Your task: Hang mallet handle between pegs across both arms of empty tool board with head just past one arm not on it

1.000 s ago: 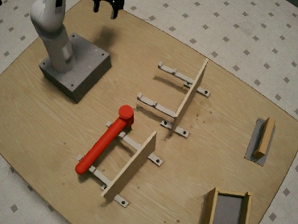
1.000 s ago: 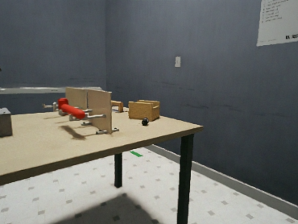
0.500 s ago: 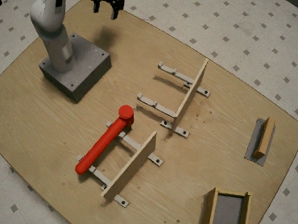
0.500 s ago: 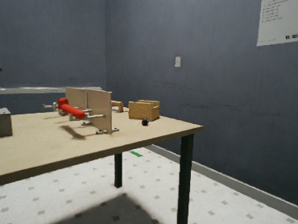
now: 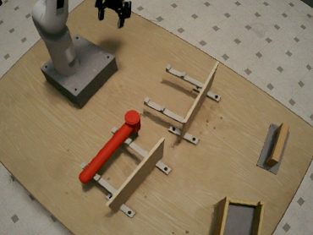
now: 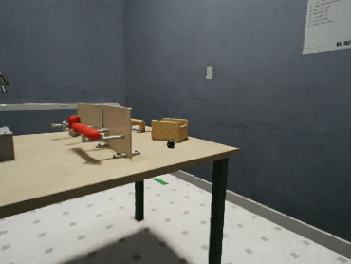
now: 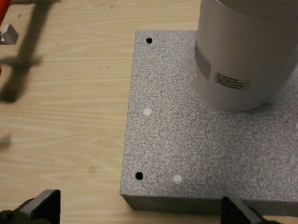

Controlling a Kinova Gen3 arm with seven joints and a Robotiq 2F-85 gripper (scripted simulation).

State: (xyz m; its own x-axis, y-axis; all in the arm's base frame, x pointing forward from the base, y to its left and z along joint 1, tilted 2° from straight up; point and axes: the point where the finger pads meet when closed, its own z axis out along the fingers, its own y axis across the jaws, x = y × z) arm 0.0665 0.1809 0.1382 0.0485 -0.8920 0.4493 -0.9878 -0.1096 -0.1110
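Note:
The red mallet (image 5: 107, 154) (image 6: 84, 129) lies across both arms of the nearer tool board (image 5: 136, 173) (image 6: 117, 124). Its round head (image 5: 132, 118) sits just past that board's far arm. The empty tool board (image 5: 200, 99) (image 6: 90, 114) stands behind it, and its two pegged arms (image 5: 162, 109) (image 5: 183, 75) are bare. My gripper (image 5: 112, 14) (image 7: 142, 212) is open and empty. It hangs high above the table's back left, beside the arm's grey base block (image 5: 80, 69) (image 7: 200, 140) and far from the mallet. In the wrist view only its two fingertips show, at the bottom corners.
A wooden block (image 5: 277, 144) lies on a grey pad (image 5: 267, 160) at the right edge. A wooden open box (image 5: 241, 203) (image 6: 169, 129) stands at the front right. A small black ball (image 6: 171, 142) lies by the box in the exterior view.

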